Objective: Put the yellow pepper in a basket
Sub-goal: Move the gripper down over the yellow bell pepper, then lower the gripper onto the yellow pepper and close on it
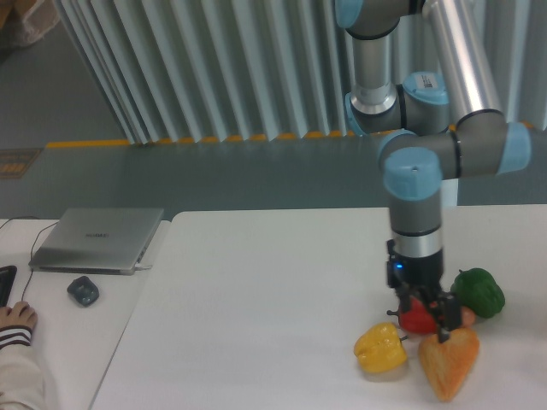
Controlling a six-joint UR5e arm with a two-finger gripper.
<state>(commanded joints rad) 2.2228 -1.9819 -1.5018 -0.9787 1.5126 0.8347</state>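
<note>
Gripper (420,314) well above table, in front of red pepper (416,318) in view; jaws apart, grip on anything not discernible. Yellow pepper (380,348) on white table (256,290), just left of gripper, untouched. Orange wedge (448,362) near right, green pepper (479,291) far right. Laptop (97,238), mouse (83,290) far left.

One camera looks from the front, a bit above the white table (256,282), toward the grey ribbed wall (214,68), probably from fairly near.
</note>
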